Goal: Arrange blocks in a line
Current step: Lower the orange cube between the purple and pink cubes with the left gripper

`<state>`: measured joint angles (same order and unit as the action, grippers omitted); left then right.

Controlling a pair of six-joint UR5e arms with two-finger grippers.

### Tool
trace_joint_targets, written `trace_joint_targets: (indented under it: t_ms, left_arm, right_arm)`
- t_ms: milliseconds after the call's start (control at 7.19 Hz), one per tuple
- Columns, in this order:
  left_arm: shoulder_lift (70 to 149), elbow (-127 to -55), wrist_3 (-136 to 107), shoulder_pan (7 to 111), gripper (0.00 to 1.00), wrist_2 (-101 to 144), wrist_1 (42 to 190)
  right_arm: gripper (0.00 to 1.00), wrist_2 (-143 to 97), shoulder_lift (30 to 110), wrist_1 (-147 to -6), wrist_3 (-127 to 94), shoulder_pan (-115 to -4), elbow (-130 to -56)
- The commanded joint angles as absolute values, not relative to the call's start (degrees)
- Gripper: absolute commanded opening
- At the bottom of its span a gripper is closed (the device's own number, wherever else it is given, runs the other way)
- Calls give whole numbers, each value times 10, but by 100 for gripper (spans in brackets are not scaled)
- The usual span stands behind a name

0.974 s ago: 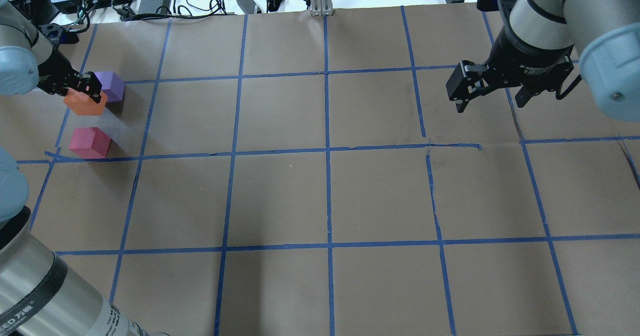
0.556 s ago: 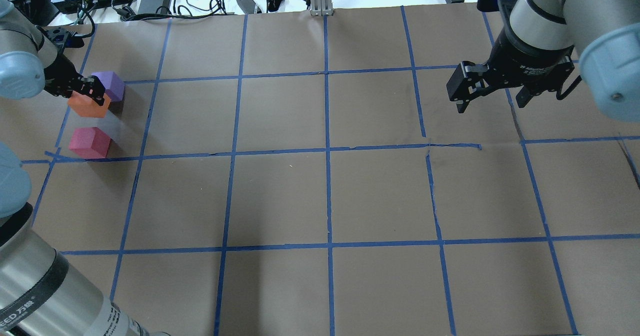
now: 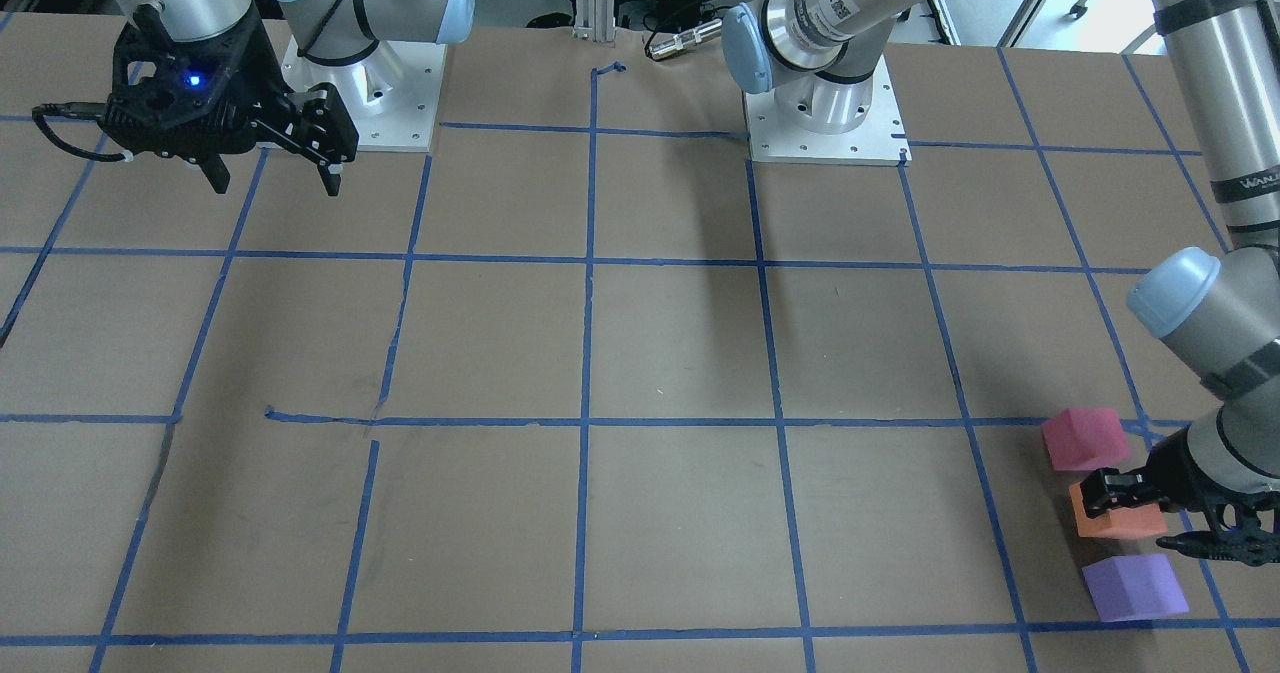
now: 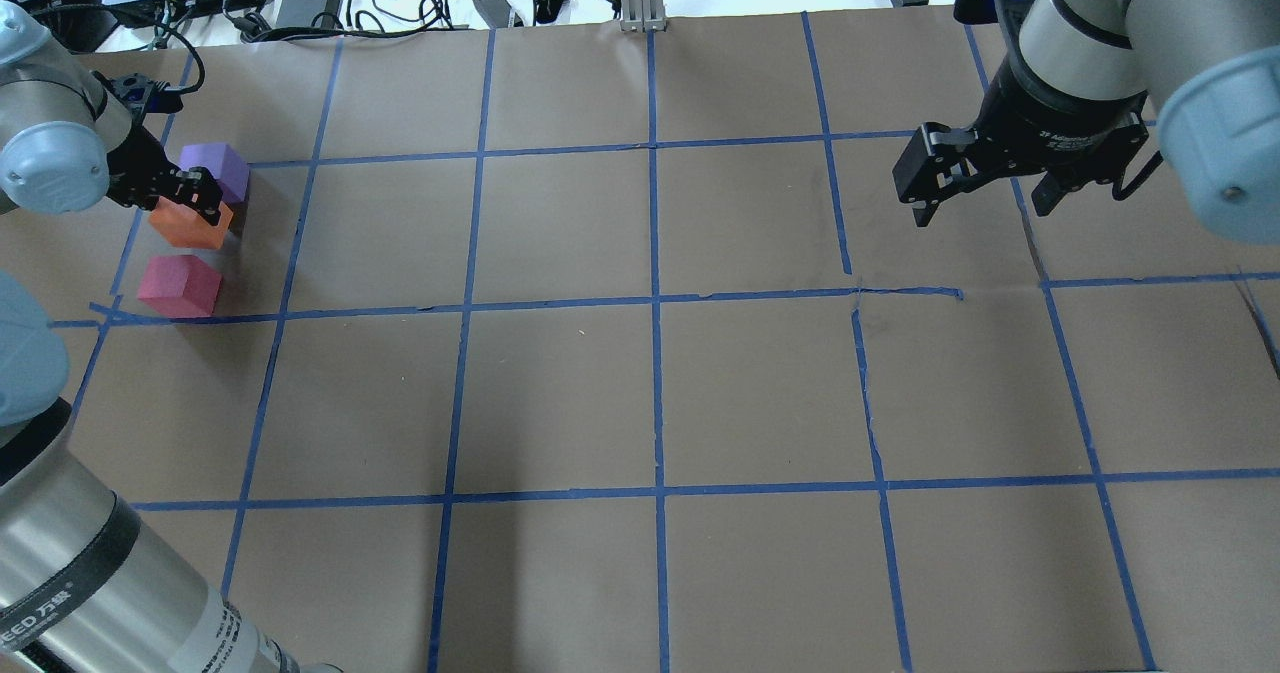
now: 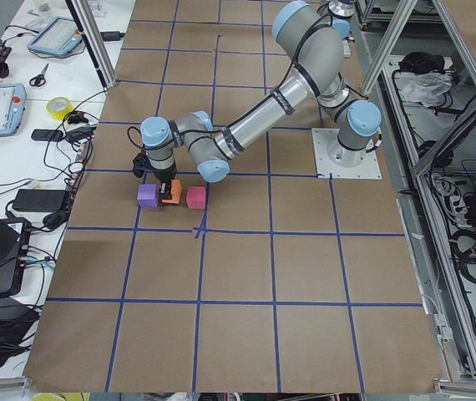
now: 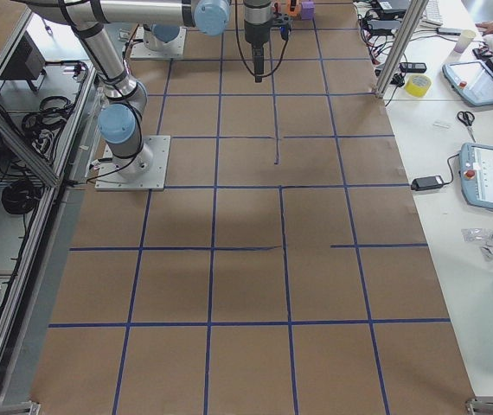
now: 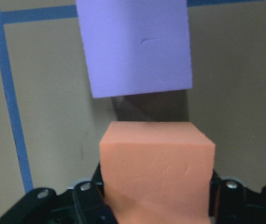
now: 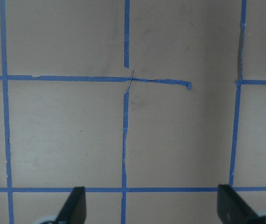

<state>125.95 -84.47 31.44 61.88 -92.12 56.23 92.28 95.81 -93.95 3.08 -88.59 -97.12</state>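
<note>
While the left gripper (image 3: pixel 1120 488) clasps the orange block (image 3: pixel 1128 525) between the purple block (image 3: pixel 1135 586) and the pinkish-red block (image 3: pixel 1085 438), seemingly grounded, placing is underway; next comes a straight release; the right gripper (image 4: pixel 980 211) hangs agape

Orange block (image 4: pixel 180 231), pinkish-red block (image 4: pixel 180 286), purple block (image 4: pixel 222 163); brown table (image 4: pixel 560 393), blue tape grid (image 4: pixel 655 353).

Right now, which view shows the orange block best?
Left wrist-mounted: the orange block is close-up, clamped in the left gripper, its gap to the purple block clear. Front-facing and overhead show it partly covered by the gripper; side views show it tiny; right wrist, nothing.
</note>
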Motion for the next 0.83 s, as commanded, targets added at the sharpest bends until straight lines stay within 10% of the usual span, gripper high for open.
trace_joint_targets:
  t_ms: [0, 695]
  left_arm:
    - [1267, -844, 313, 619, 0, -918, 559]
    - [1268, -844, 313, 609, 0, -918, 558]
  right_arm:
    - [100, 923, 958, -940, 31, -886, -971]
    - [100, 923, 958, -940, 31, -886, -971]
